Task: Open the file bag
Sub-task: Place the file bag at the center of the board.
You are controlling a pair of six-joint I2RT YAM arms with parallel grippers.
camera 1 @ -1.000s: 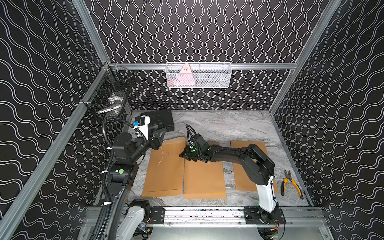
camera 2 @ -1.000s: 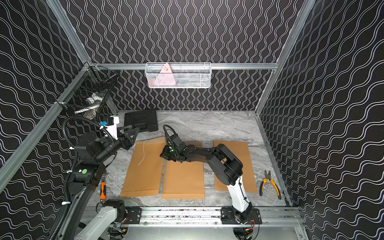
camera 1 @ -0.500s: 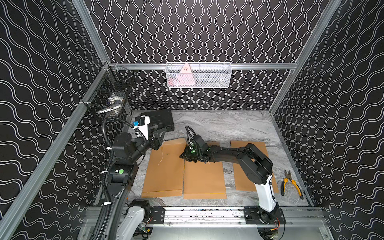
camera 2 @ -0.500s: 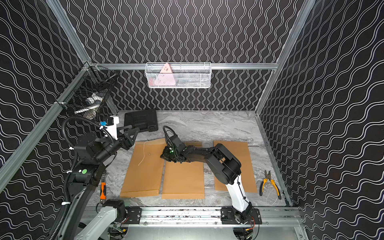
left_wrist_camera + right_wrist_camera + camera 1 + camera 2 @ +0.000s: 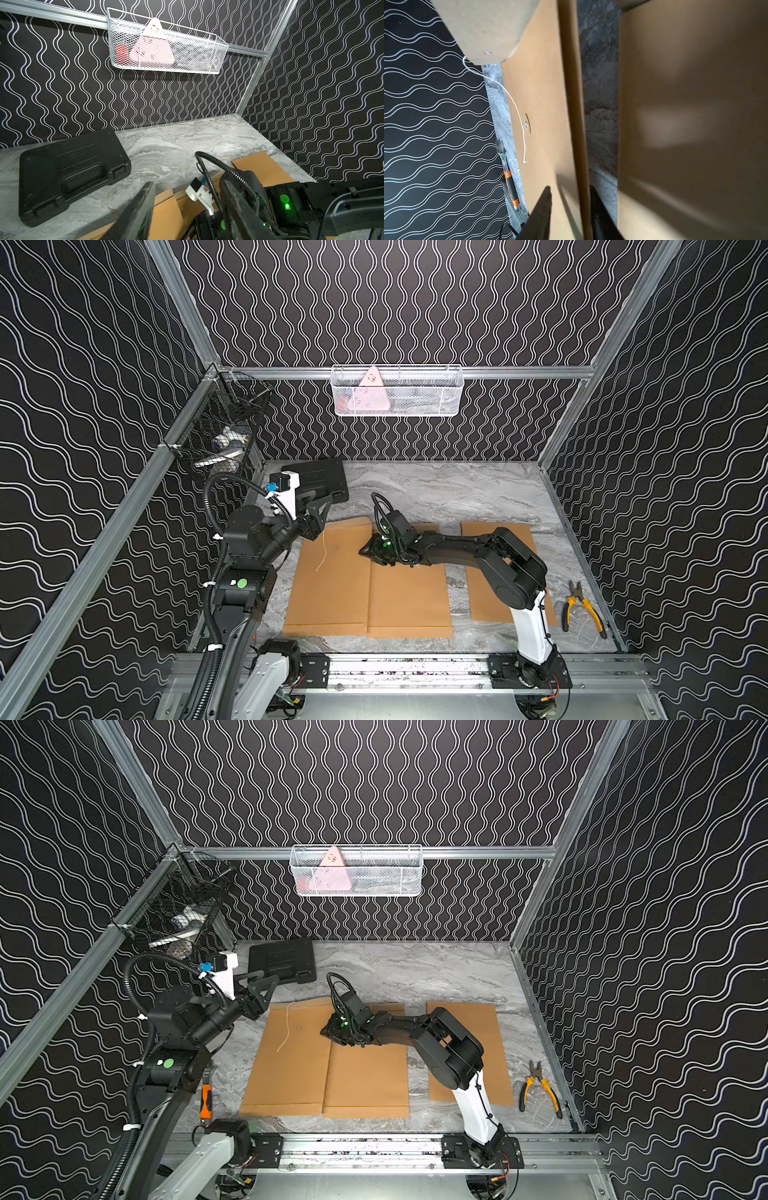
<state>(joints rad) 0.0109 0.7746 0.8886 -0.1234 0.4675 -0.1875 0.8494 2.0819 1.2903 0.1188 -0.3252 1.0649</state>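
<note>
Grey marble-look counter (image 5: 457, 489), black wavy-pattern walls all round. Task's brown kraft paper file bag (image 5: 332, 593) lies flat left of centre in both top views, w/ its thin white string (image 5: 321, 551) loose across it. Right end effector (image 5: 366, 551) sits low at the bag's right edge, fingers a bit spread w/ a paper edge btwn them; can't tell if they touch it. Left end effector (image 5: 323, 506) hovers near the bag's upper left corner, spread, nothing in it.

The grey table (image 5: 457, 493) holds a black case (image 5: 322, 481), a brown file bag (image 5: 332, 593) just in front of the case, a second bag (image 5: 409, 601) and a third bag (image 5: 480, 593) farther off, and yellow pliers (image 5: 578, 598) farthest away.
</note>
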